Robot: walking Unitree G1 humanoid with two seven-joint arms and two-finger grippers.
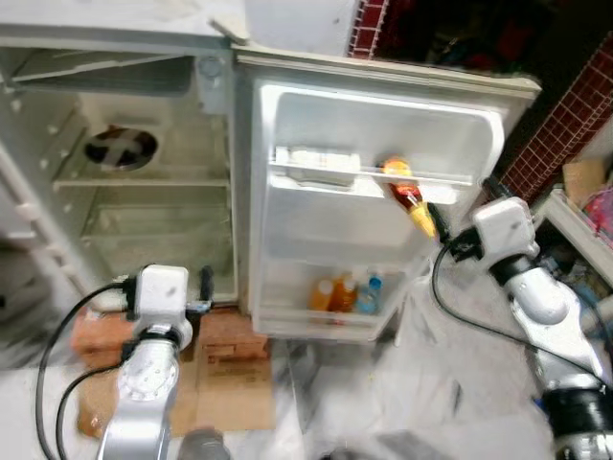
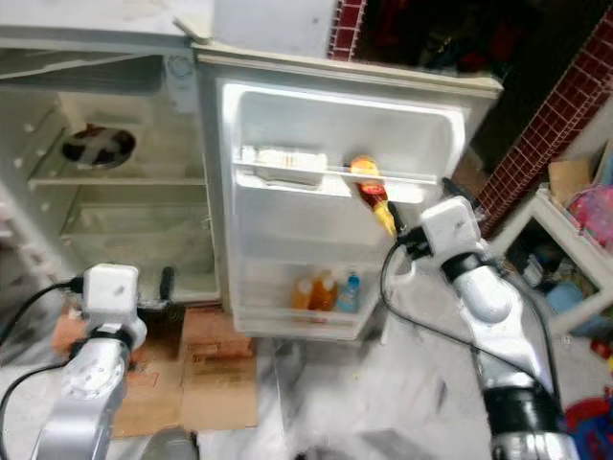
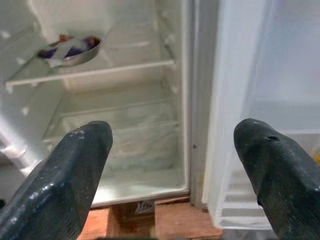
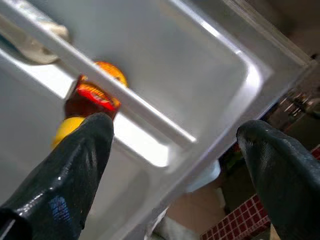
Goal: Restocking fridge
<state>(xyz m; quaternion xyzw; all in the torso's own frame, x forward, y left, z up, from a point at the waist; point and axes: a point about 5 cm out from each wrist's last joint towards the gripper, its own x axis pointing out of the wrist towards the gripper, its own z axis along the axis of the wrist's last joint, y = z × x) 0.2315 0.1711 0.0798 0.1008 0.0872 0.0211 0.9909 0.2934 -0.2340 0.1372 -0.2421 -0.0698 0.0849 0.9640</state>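
Right hand [image 4: 170, 165] is hanging open beside the bottle [image 1: 406, 196] on the fridge door shelf [image 1: 374, 177]; left hand [image 3: 175, 170] is open too.

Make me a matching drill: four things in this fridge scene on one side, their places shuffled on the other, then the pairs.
Things
1. tilted red-brown bottle with a yellow cap
2. three small bottles, two orange and one blue-capped
3. round metal bowl
4. white bottle lying on its side

Places
A. bottom shelf of the open fridge door
B. upper shelf inside the fridge body
C. upper door shelf, right end, behind the rail, by the right gripper
D. upper door shelf, left part

Pairs: 1-C, 2-A, 3-B, 4-D
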